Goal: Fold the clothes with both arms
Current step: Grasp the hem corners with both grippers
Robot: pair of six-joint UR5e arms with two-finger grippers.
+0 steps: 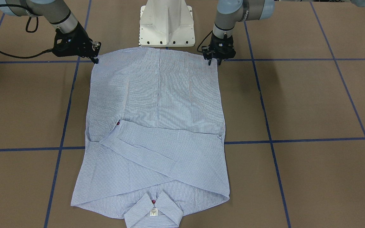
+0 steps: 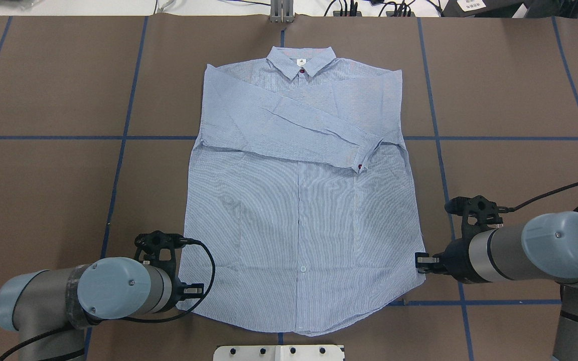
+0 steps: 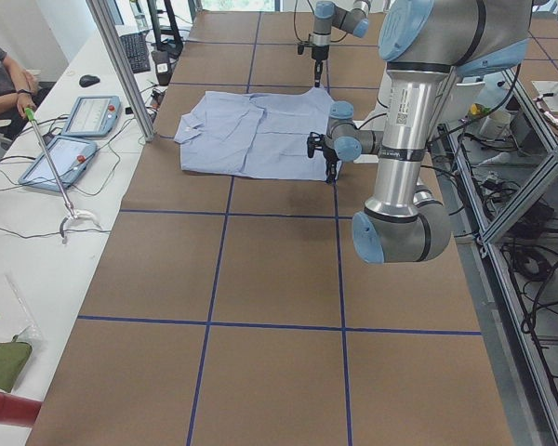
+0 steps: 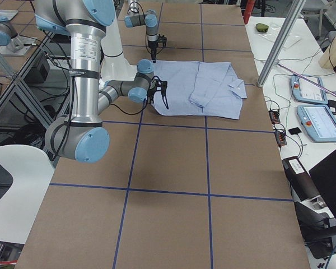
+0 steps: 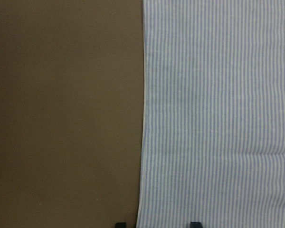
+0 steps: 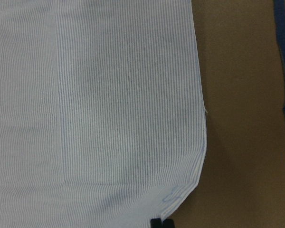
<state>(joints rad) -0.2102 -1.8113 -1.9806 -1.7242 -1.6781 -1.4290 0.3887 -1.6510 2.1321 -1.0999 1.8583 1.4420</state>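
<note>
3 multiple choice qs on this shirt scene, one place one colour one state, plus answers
1. Relative to the white base, the collar of the shirt lies: A) nearest it B) at the far end C) beside it
2. The cuff button is: A) green B) dark red C) yellow
3. The left end effector is: A) open at the hem B) shut on the collar C) lifted off the shirt
Answers: 1 B, hem faces the base; 2 B, seen on the folded sleeve; 3 A, fingertips straddle the shirt's edge.

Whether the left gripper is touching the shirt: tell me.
Cannot tell. The left wrist view shows the left gripper open, fingertips straddling the edge of the shirt; no view shows contact or a gap plainly.
</note>
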